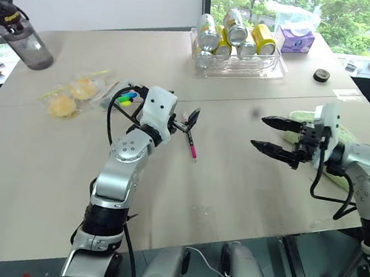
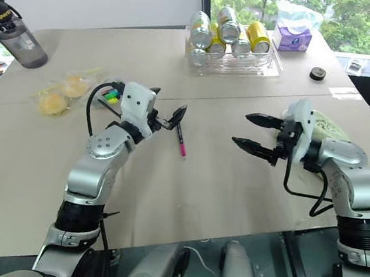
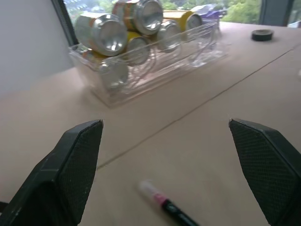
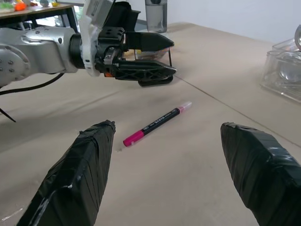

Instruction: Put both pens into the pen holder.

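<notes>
A beige table (image 1: 233, 184) seen from above the robot's arms. The left gripper (image 1: 188, 119) hovers level above and to one side of the pink pen (image 1: 191, 145), jaws spread wide with nothing between them; in the left wrist view the pen's pale tip (image 3: 149, 189) lies on the tabletop between and below the two fingers (image 3: 70, 165). The right gripper (image 1: 273, 136) hangs well apart from the pen, pointing across toward the left arm, its taped fingers (image 4: 80, 174) likewise spread and empty. In the right wrist view the pen (image 4: 157, 123) lies flat and free, pink cap toward the camera, with the left gripper (image 4: 160, 59) just beyond it.

The holder (image 1: 124, 96) stands behind the left wrist, largely hidden by it; green and yellow marker tips show at its top. Whether a blue-ended pen already sits inside cannot be told from here.

Progress, as a judgement: the pink pen is not yet in the holder and not yet gripped, so at least this half of the task remains. The wide left jaws are not around the pen; a grasp, a lift and a carry back to the holder are all left.

Bystanders: a tray (image 1: 273, 68) of cans (image 1: 232, 25) at the far edge, a bottle (image 1: 23, 34) far left, wrapped buns (image 1: 63, 104) beside the holder, a towel (image 1: 301, 116) under the right arm.
</notes>
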Robot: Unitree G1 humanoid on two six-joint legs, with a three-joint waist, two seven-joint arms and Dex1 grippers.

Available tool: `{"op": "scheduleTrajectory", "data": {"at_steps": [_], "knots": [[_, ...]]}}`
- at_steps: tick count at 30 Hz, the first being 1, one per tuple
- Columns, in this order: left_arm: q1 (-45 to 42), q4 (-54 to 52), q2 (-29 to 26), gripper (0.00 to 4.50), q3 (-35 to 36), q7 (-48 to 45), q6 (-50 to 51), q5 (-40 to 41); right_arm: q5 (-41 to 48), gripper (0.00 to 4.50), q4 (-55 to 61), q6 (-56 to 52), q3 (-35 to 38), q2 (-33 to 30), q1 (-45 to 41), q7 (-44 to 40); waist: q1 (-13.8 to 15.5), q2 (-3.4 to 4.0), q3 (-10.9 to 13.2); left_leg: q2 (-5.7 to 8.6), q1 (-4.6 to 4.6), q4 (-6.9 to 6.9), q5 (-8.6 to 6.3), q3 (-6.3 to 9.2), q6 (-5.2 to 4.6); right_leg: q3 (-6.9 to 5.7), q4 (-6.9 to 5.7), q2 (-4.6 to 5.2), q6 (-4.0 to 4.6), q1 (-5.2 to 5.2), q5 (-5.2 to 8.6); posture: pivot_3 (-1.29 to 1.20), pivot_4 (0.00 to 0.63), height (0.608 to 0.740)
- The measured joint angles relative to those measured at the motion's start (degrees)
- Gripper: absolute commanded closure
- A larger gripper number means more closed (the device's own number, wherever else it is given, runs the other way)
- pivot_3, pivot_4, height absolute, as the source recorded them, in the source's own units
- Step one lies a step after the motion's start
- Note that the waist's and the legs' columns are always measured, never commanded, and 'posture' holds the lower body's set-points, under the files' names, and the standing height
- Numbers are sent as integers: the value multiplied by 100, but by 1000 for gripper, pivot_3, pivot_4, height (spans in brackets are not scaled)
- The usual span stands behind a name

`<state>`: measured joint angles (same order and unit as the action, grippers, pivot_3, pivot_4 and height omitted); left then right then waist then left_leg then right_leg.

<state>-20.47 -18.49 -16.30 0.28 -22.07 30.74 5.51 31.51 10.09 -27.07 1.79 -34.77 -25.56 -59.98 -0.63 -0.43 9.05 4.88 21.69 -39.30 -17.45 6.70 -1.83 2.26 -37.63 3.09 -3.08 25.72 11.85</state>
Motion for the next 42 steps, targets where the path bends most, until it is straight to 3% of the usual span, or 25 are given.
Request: {"op": "scheduleTrajectory", "data": {"at_steps": [5, 12, 23, 26, 32, 37, 40, 42], "knots": [[442, -771, -1082, 64, 141, -740, 1296, 572, -411, 667, 151, -47, -550, 445, 57, 595, -34, 0, 0, 0, -6, -3, 2, -6, 4, 6, -9, -2, 0, 0, 0, 0, 150, 739], [1727, -1840, -2990, 64, 2107, -2271, 2656, 2155, -1505, 667, -160, -385, -1834, 1601, -302, 1895, -92, 1, 1, 0, -3, 6, 4, -6, 8, 7, -1, -5, 2, 8, 1, 0, 150, 739], [3477, -2190, -3233, 64, 4228, -3050, 2771, 3108, -2712, 667, -1933, -938, -2658, 3136, -1264, 3189, -90, 1, 1, 1, -6, 14, 4, 6, 10, -8, 7, -4, 4, 1, 2, 0, 150, 739], [3730, -2334, -3233, 0, 4455, -3061, 2799, 3280, -2900, 1531, -2025, -1048, -2780, 3153, -1308, 3243, -108, 1, -1, 2, -8, 15, 4, 4, 10, -6, 10, -4, 4, -2, 2, 0, 150, 739], [3822, -2633, -3220, 0, 4542, -2755, 2858, 3627, -3105, 4402, -1956, -1173, -2837, 3124, -1305, 3252, -142, 1, -3, 1, -18, 19, 6, 5, 13, -4, 1, -5, 5, -7, 2, 0, 150, 739], [3264, -2688, -2987, 0, 4390, -2265, 2791, 3965, -2903, 4498, -1734, -1674, -2380, 3200, -1203, 3334, -98, 1, -4, 4, -18, 18, 6, 11, 13, -11, 3, -1, 5, -8, 2, 0, 150, 739], [2742, -2638, -2648, 0, 4155, -1869, 2683, 4281, -2730, 4498, -1610, -1688, -2015, 2868, -1118, 3220, -46, -1, -5, 7, -17, 16, 6, 9, 12, -9, 8, 1, 4, -9, 2, 0, 150, 739], [2338, -2471, -2088, 0, 3811, -1441, 2580, 4429, -2436, 4498, -1284, -1615, -1644, 2600, -906, 2909, -19, 6, -4, 7, -14, 18, 6, 11, 12, -9, 12, 1, 3, -8, 2, 0, 150, 739]]}}
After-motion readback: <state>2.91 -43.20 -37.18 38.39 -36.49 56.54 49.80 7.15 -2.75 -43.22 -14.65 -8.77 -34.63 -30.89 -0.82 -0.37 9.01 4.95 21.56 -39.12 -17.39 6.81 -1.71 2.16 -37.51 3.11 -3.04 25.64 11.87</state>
